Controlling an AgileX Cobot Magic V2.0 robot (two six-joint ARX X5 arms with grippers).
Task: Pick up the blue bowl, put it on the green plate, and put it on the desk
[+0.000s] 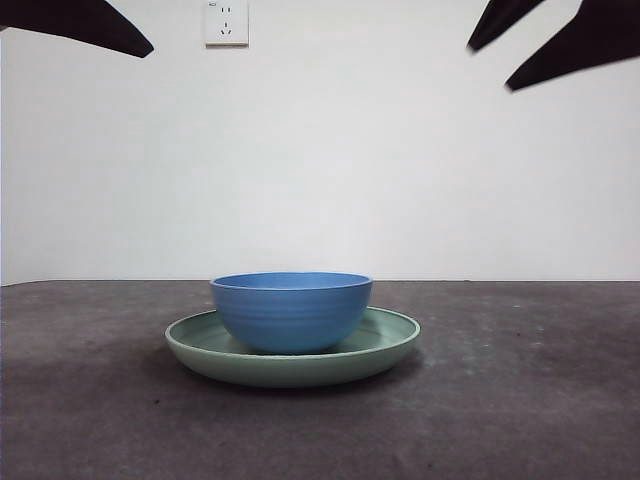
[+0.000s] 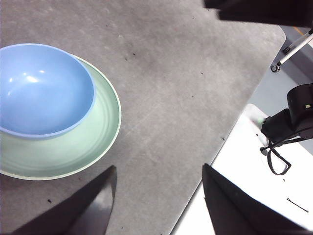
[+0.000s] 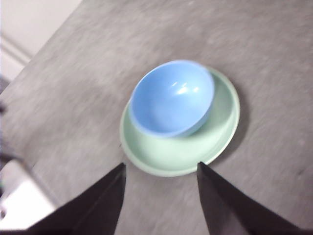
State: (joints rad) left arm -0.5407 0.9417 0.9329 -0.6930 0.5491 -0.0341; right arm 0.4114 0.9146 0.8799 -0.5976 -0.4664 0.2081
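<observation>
You have the blue bowl (image 1: 291, 310) sitting upright in the green plate (image 1: 385, 345), a little off the plate's centre in both wrist views, and the pair rests on the bench (image 1: 520, 400) near its middle. Both tools are well above and clear of the dishes: the left tool (image 2: 159, 198) hangs with its jaws spread and nothing between them, to one side of the plate, and the right tool (image 3: 161, 193) is likewise spread and empty, looking down at the bowl from above. Judging by this layout, the bowl-on-plate part looks done, so the step in hand is probably drawing the right tool back, away from the dishes. Keep backing the empty right tool up and away, leaving the bowl on the plate.
</observation>
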